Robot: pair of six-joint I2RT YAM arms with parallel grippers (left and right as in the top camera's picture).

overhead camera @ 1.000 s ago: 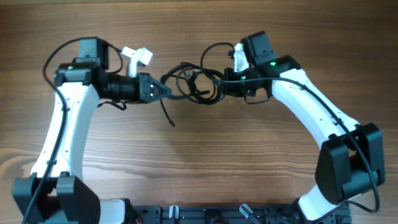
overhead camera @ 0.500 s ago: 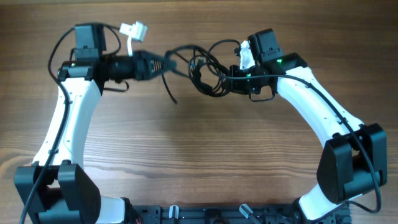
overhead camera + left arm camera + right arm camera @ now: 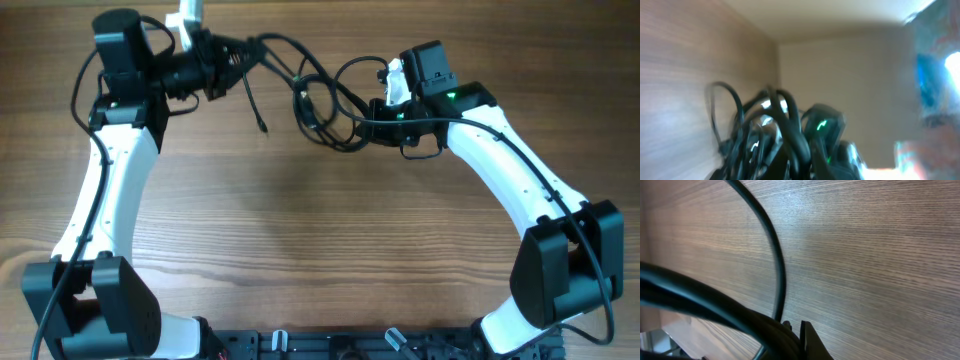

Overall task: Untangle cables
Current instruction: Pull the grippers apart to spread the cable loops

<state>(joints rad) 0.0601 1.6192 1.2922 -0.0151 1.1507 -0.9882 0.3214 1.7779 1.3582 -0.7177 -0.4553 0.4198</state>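
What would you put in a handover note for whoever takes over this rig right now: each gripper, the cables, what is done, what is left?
Left gripper: shut on the cables, far left of the table.
Right gripper: shut on the same tangle's right side.
Cables: strung between both grippers, knotted mid-span; one loose end dangles.
Done: both sides gripped.
Left: work the knot apart, separate the cords.
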